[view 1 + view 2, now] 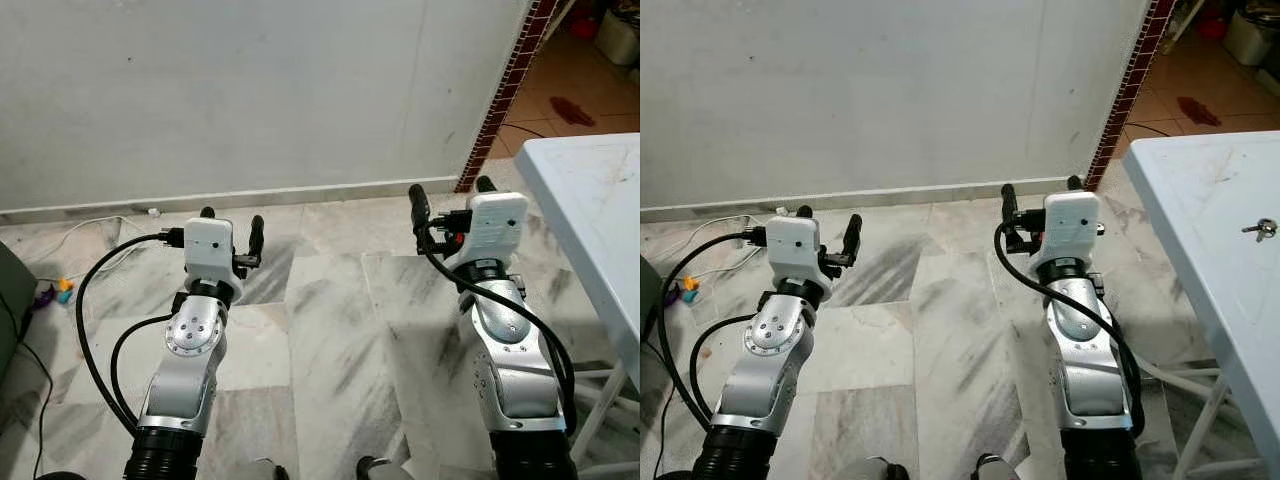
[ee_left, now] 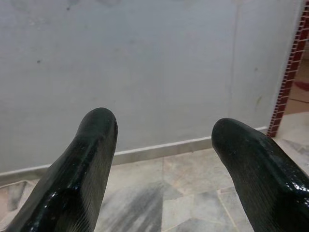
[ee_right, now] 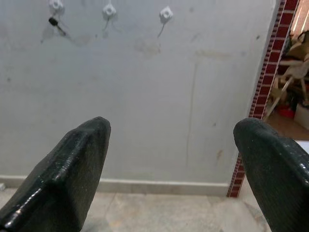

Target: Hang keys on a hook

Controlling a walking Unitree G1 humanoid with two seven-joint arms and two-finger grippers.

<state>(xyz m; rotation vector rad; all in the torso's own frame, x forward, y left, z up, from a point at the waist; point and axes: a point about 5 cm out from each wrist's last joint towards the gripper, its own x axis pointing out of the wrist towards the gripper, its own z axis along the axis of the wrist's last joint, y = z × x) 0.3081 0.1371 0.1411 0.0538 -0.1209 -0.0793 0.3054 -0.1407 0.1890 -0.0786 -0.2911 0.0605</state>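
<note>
Nearest, left hand and right hand raised over the floor, both spread wide, grasping nothing. To the right, keys lying flat on the white tabletop, well apart from either hand. Farthest, three white hooks high on the wall. Likely trouble: fumbling the flat keys off the tabletop edge, or missing the small hooks.

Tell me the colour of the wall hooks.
White hooks, three in a row on the wall; the right wrist view shows them best.

Floor is smooth veined marble tile, wall matt scuffed paint. Arms are brushed silver metal, end effector fingers glossy black. Surface at right looks like pale plastic.
</note>
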